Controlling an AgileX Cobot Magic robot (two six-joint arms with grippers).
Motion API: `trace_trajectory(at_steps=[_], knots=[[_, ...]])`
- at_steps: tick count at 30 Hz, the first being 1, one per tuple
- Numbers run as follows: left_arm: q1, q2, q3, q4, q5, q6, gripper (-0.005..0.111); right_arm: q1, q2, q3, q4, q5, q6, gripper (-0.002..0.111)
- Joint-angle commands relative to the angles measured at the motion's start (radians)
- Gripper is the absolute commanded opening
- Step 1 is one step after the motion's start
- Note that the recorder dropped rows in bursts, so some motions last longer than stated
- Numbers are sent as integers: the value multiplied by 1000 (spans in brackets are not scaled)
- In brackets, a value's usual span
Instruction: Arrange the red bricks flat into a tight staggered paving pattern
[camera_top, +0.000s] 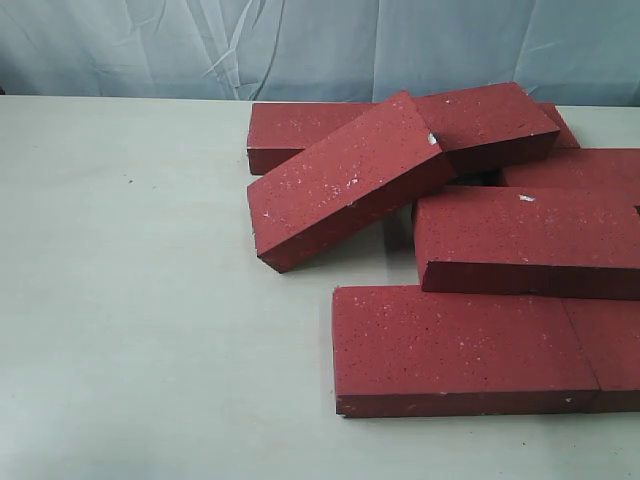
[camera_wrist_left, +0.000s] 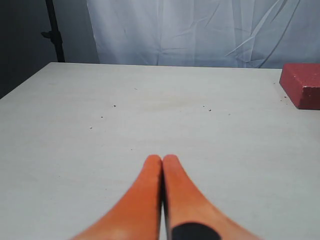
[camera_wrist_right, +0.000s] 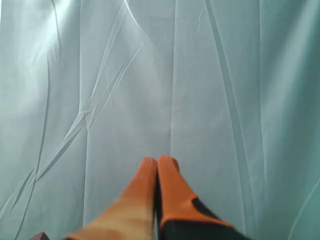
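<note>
Pale tabletop (camera_top: 150, 300) carried red bricks (camera_top: 350, 180) heaped askew, paving not yet begun; left gripper (camera_wrist_left: 161, 159) and right gripper (camera_wrist_right: 157, 161) hung pressed together, empty.

Pale cream table (camera_top: 130, 320), matte, with a few tiny dark specks scattered over it. The red bricks (camera_top: 530, 235) are all bunched toward the right side. Nearest, the front brick (camera_top: 465, 345) lies flat on the surface, its short end touching a second flat brick (camera_top: 615, 345) at the right edge of the exterior view. Behind them, the angled brick (camera_top: 345, 185) is tilted, low left corner down on the table, high end propped on the pile. The back brick (camera_top: 290, 130) lies flat at the rear. Whether the others touch the table, can't tell.
</note>
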Motion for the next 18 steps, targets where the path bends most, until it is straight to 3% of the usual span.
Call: trace_trajectory(at_steps=[1,9,18], knots=[[0,-4,5,-12,-13,-5,0,-3,-7,3,1,-56,0,-1],[0,-4,5,-12,-13,-5,0,-3,-7,3,1,-78,0,-1],[0,-4,5,-12,-13,-5,0,-3,63,-182,1,168,-9,-1]])
